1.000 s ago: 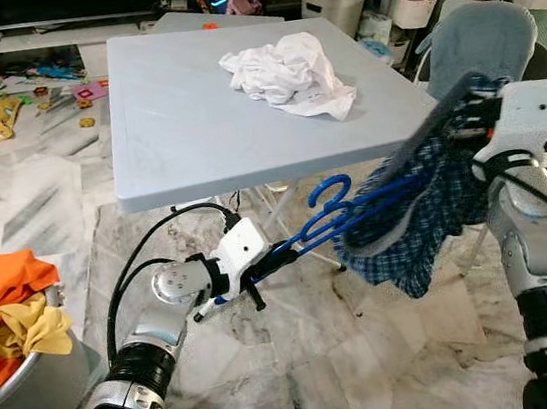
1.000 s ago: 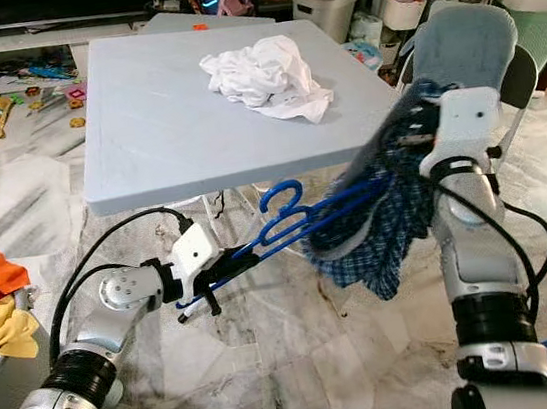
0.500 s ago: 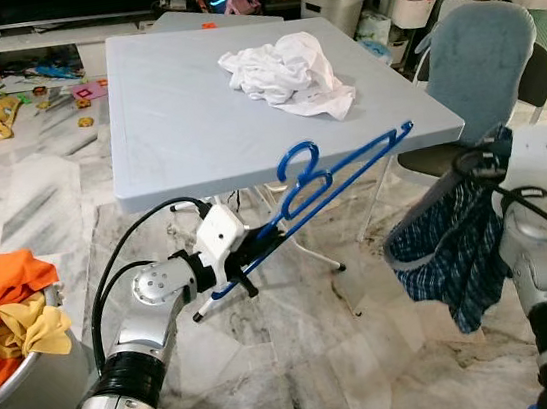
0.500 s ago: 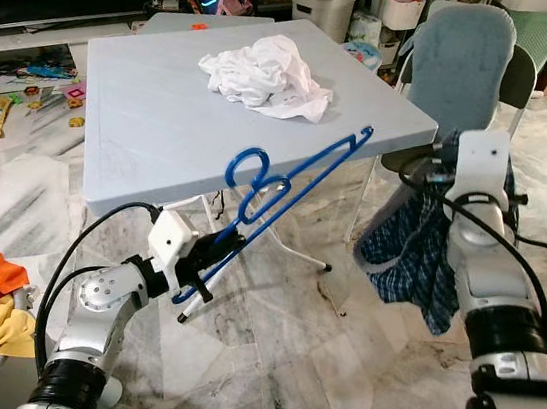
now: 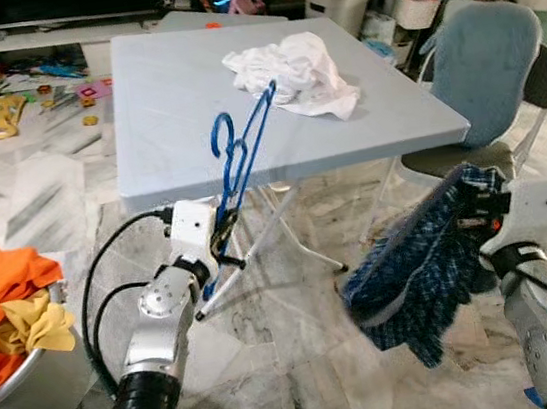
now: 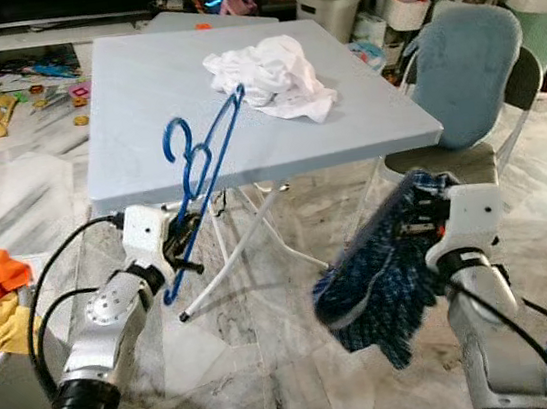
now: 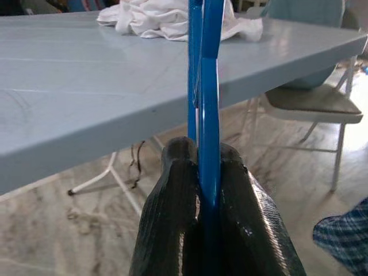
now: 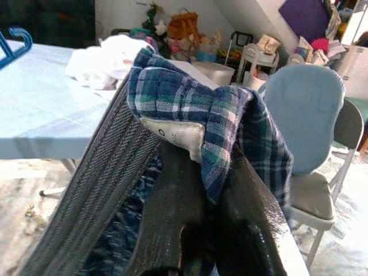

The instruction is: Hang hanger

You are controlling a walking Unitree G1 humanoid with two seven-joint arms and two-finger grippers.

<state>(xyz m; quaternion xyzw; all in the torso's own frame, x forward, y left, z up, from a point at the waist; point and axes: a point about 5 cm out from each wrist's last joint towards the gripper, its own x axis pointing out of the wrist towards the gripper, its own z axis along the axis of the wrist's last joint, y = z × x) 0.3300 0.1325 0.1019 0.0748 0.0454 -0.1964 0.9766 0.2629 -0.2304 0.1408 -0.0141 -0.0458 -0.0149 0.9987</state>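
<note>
Before the worktop (image 5: 153, 130), at 9 o'clock of the frame, the left gripper (image 5: 219, 234) is holding a blue hanger (image 5: 240, 143), jaws clenched on its lower bar; the wrist view is showing both black fingers (image 7: 172, 213) pressing the thin blue bars between them. Half a second ago the hanger was lying slanted toward 3 o'clock; it is now standing nearly upright, hook at the top, in front of the worktop's near edge. At 4 o'clock the right gripper (image 6: 428, 229) is gripping a plaid cloth (image 5: 419, 271), jaws clamped on its labelled hem. One second ago this cloth was draped over the hanger; the two are now well apart, so the hanger is bare and, judging from that, ready for hanging on its own.

Materials:
- Hanger: smooth, rigid, thin-barred, with a curved hook.
- Plaid cloth: soft woven check in blue and green, with a grey ribbed band, hanging in folds.
- Worktop: pale grey, flat, matt, square, carrying a crumpled white garment (image 5: 286, 72) toward 1 o'clock.
- Floor: veined marble.
</note>
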